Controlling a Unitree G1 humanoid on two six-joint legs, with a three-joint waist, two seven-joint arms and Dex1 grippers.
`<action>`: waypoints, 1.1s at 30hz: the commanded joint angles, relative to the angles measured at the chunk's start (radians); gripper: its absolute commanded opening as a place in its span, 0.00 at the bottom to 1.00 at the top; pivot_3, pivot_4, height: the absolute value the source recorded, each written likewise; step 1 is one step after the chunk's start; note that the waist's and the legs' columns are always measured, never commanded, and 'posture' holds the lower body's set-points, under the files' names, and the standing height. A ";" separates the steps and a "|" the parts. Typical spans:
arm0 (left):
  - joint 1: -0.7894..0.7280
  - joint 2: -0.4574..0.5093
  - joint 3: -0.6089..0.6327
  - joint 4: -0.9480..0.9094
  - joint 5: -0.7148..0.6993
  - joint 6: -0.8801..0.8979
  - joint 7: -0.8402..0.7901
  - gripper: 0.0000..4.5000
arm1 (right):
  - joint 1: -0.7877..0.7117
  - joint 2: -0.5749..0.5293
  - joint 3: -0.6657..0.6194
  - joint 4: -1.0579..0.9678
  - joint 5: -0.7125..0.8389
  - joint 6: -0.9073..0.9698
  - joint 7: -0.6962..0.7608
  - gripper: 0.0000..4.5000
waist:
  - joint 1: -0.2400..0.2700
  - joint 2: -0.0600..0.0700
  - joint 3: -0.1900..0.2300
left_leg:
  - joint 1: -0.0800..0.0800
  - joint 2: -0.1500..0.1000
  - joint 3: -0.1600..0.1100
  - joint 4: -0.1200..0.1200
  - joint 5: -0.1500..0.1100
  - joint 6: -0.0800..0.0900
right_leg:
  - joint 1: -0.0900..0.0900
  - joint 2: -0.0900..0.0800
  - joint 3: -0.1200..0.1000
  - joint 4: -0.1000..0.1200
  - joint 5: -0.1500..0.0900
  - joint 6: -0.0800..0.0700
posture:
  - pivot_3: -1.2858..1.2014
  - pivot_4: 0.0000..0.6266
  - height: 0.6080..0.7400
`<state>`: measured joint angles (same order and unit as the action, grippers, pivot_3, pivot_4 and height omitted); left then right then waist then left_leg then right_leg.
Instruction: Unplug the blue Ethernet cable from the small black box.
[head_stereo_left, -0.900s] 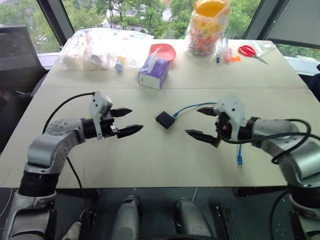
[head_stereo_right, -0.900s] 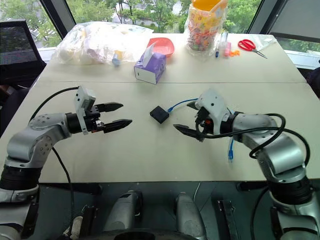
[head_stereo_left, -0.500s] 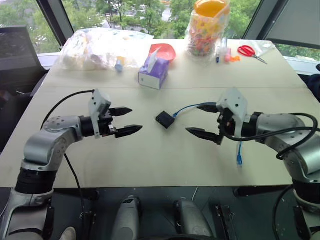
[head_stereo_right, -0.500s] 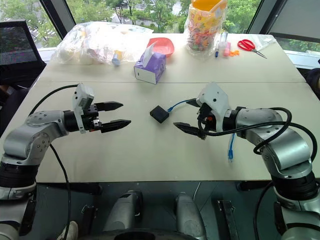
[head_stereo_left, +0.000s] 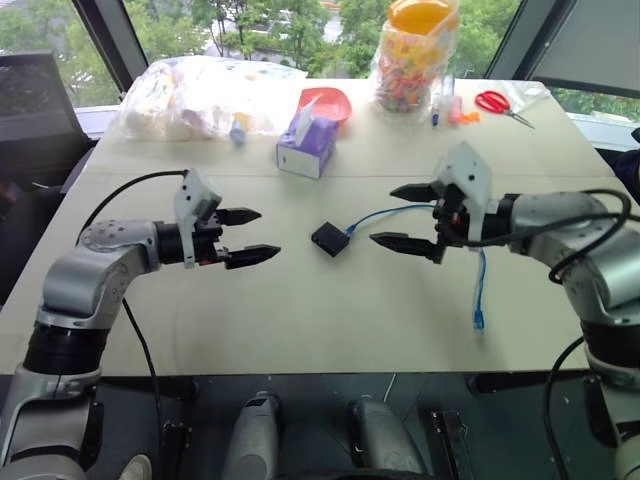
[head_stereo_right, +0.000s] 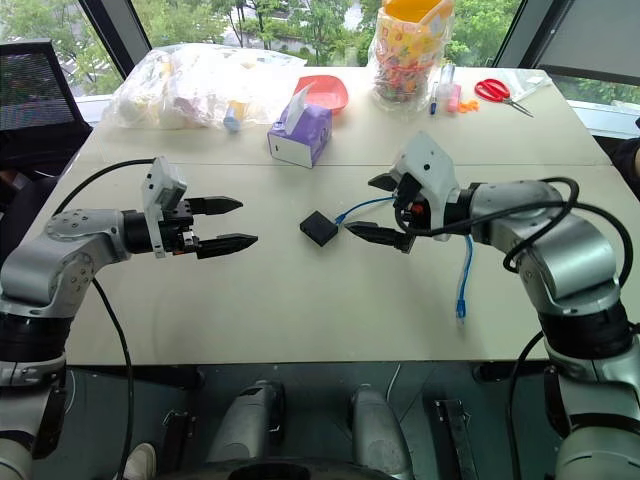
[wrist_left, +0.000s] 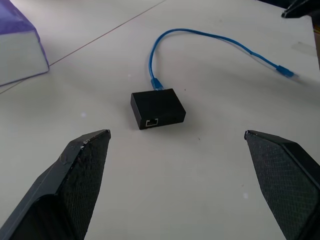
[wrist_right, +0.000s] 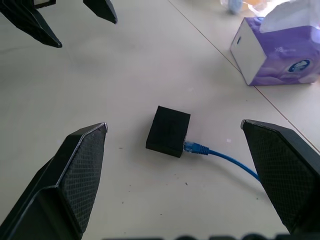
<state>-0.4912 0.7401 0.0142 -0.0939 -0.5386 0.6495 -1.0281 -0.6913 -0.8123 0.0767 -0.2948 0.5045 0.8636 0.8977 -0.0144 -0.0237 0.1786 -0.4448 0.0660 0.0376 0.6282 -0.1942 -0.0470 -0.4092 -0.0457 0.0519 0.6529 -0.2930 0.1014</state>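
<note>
I've raised my right hand (head_stereo_left: 408, 216) closer to the small black box (head_stereo_left: 329, 239), mid-frame on the matte desk (head_stereo_left: 300, 320); both hands' fingers spread apart, left hand (head_stereo_left: 248, 236) empty. The blue Ethernet cable (head_stereo_left: 478, 280), thin and glossy, remains plugged in.

Cable (head_stereo_left: 391, 213) bright blue; box (head_stereo_left: 329, 240) matte black; tissue box (head_stereo_left: 309, 146) purple; scissors (head_stereo_left: 497, 102) red-handled.

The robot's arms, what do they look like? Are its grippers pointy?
Both arms are rounded silver-grey metal with black joints and thick black cables looping alongside. Each wrist carries a pale grey block. The left gripper and right gripper each have two black fingers that taper to points, with finely textured inner pads.
</note>
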 joint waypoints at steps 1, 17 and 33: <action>-0.007 0.024 0.024 -0.008 0.003 -0.026 -0.028 1.00 | -0.077 -0.020 0.062 0.063 -0.045 -0.046 0.080 1.00 | -0.001 0.000 0.000 | 0.000 0.000 0.000 0.000 0.000 0.000 | 0.000 0.000 0.000 0.000 0.000 0.000 | 0.52 0.24 0.96; 0.028 -0.004 0.028 -0.087 0.001 -0.008 0.020 1.00 | -0.580 0.345 0.486 1.149 -0.564 -0.742 0.450 1.00 | -0.001 0.002 0.002 | -0.001 0.000 0.002 0.001 0.000 0.000 | -0.005 0.001 0.000 0.008 0.002 0.005 | 0.52 0.24 0.96; 0.130 -0.033 0.074 -0.236 -0.031 0.030 0.145 1.00 | -0.702 0.534 0.522 1.591 -0.876 -1.055 0.355 0.94 | -0.027 0.002 0.002 | 0.002 0.001 0.001 0.001 0.001 -0.001 | -0.003 0.001 0.000 0.013 0.002 0.005 | 0.52 0.24 0.96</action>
<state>-0.3596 0.6966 0.0532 -0.2836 -0.5549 0.6849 -0.8966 -1.3787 -0.2953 0.6128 1.2835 -0.3537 -0.1838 1.2705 -0.0415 -0.0217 0.1805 -0.4421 0.0665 0.0382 0.6299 -0.1936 -0.0479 -0.4115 -0.0445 0.0520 0.6659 -0.2914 0.1064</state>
